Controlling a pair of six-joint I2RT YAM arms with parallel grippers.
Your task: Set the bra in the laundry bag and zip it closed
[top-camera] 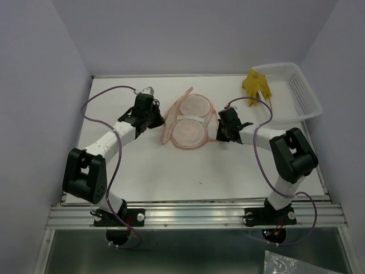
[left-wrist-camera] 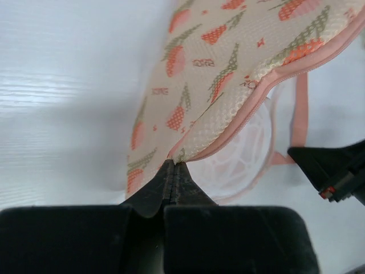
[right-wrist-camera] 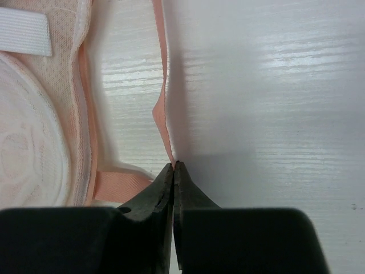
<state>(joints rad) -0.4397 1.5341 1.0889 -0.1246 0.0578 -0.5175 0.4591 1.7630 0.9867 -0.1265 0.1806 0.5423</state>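
Observation:
The laundry bag (top-camera: 188, 121) lies open in the middle of the table, its two round pale halves facing up. My left gripper (top-camera: 156, 117) is at its left edge, shut on the patterned lid flap (left-wrist-camera: 228, 57), which it holds lifted. My right gripper (top-camera: 220, 129) is at the bag's right edge, shut on the thin pink loop (right-wrist-camera: 162, 103); the bag's mesh inside (right-wrist-camera: 34, 142) shows to its left. The mustard-yellow bra (top-camera: 256, 87) hangs over the back-left corner of the white basket, far from both grippers.
The white lattice basket (top-camera: 299, 91) stands at the back right, partly over the table's edge. Purple cables loop beside both arms. The right arm's black gripper body (left-wrist-camera: 336, 171) shows across the bag in the left wrist view. Walls enclose the table on three sides.

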